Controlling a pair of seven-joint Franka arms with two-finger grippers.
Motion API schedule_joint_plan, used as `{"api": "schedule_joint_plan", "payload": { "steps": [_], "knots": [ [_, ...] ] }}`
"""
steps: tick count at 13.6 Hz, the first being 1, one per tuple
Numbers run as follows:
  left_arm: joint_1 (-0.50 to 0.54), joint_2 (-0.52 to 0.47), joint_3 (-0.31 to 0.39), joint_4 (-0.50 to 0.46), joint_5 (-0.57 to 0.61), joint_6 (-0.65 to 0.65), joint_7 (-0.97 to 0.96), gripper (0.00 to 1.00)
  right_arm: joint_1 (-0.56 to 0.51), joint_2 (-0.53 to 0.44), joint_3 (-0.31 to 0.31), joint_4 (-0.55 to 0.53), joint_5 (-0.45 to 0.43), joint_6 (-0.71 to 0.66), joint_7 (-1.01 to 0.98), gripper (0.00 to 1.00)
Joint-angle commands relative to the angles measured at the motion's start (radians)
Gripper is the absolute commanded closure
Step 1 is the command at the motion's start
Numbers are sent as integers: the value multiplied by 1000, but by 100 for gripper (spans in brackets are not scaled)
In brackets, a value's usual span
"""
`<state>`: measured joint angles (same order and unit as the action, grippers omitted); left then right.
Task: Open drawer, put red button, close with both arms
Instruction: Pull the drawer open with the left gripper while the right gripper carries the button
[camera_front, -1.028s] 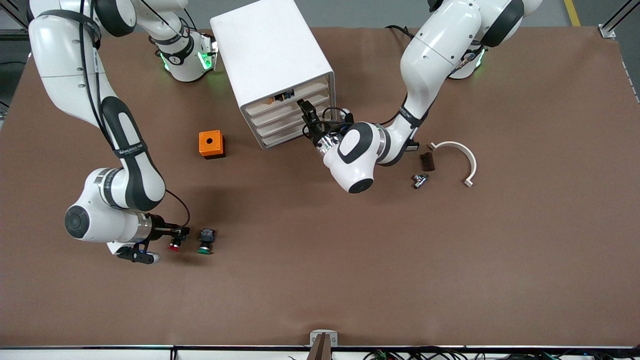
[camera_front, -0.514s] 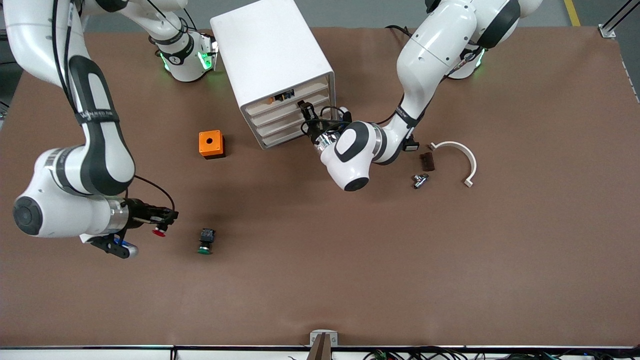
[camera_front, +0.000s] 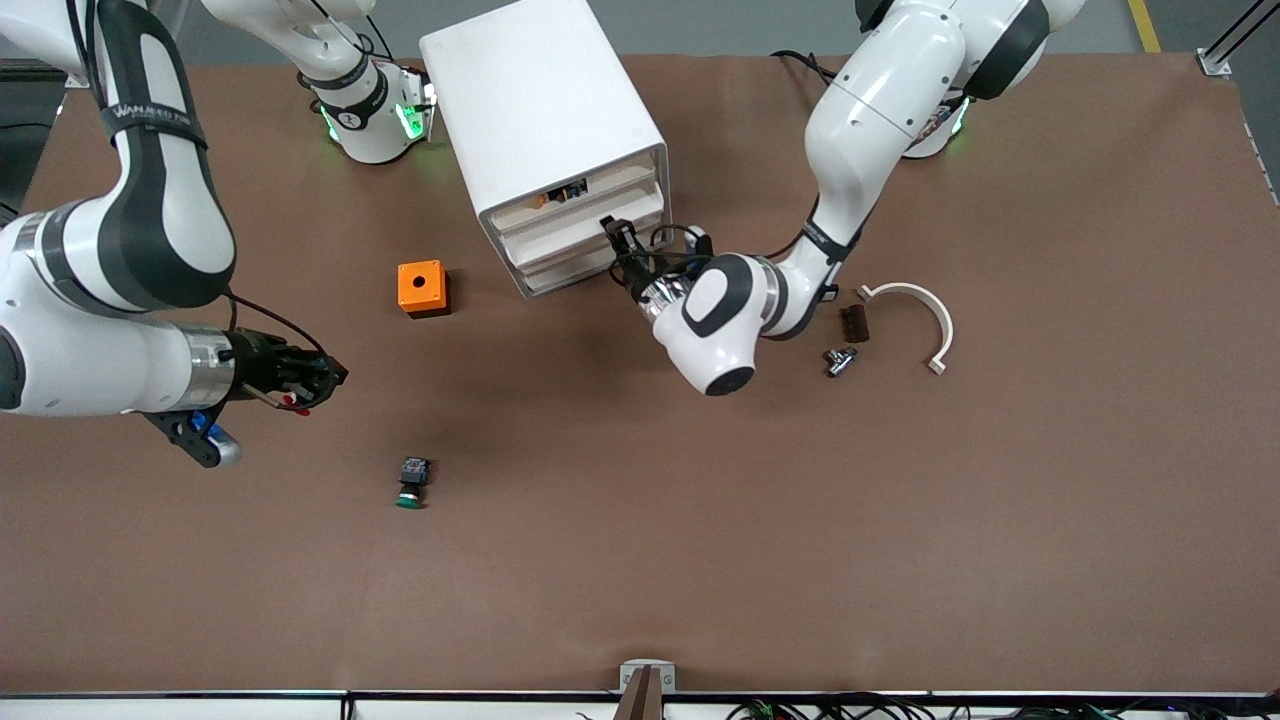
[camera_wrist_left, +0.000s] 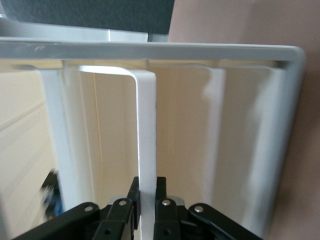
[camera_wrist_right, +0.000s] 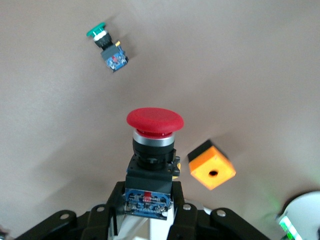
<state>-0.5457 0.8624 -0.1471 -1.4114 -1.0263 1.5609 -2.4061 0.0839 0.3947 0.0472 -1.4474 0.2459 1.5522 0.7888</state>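
The white cabinet (camera_front: 540, 100) stands near the arms' bases. My left gripper (camera_front: 612, 232) is shut on the front lip of the drawer (camera_front: 560, 225), the second of the four fronts, which stands slightly out. In the left wrist view the lip (camera_wrist_left: 147, 140) sits between the shut fingers of the left gripper (camera_wrist_left: 147, 192). My right gripper (camera_front: 318, 378) is up in the air toward the right arm's end of the table, shut on the red button (camera_front: 293, 402). In the right wrist view the right gripper (camera_wrist_right: 149, 200) grips the red button (camera_wrist_right: 154, 120) by its black body.
The green-capped twin switch (camera_front: 411, 482) lies on the table, also in the right wrist view (camera_wrist_right: 107, 47). The orange box (camera_front: 422, 288) with a round hole sits beside the cabinet. A white curved piece (camera_front: 925, 310), a dark block (camera_front: 853, 322) and a metal fitting (camera_front: 838, 359) lie by the left arm.
My right gripper has lifted the red button off the table from beside the green switch. My left gripper has drawn back a little from the cabinet with the drawer front.
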Motion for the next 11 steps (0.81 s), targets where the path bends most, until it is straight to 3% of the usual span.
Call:
{"api": "schedule_joint_plan", "payload": {
  "steps": [1, 3, 4, 6, 7, 8, 11],
  "knots": [
    [87, 12, -6, 71, -21, -1, 31, 99, 14, -34, 80, -16, 6, -6, 218, 98],
    [104, 12, -5, 81, -21, 27, 48, 97, 14, -37, 153, -16, 4, 3, 379, 98],
    [108, 12, -3, 83, -20, 34, 65, 83, 14, -37, 184, -16, -3, 8, 456, 98],
    [121, 12, 4, 84, -21, 42, 90, 44, 22, -37, 242, -24, -10, 26, 576, 98],
    [127, 12, 9, 84, -21, 42, 88, 13, 43, -37, 253, -27, -10, 35, 628, 98],
    [130, 10, 9, 87, -20, 42, 88, 1, 69, -37, 255, -39, -10, 55, 670, 98],
    [161, 1, 12, 132, -8, 41, 88, 1, 148, -36, 255, -80, -11, 155, 794, 98]
  ]
}}
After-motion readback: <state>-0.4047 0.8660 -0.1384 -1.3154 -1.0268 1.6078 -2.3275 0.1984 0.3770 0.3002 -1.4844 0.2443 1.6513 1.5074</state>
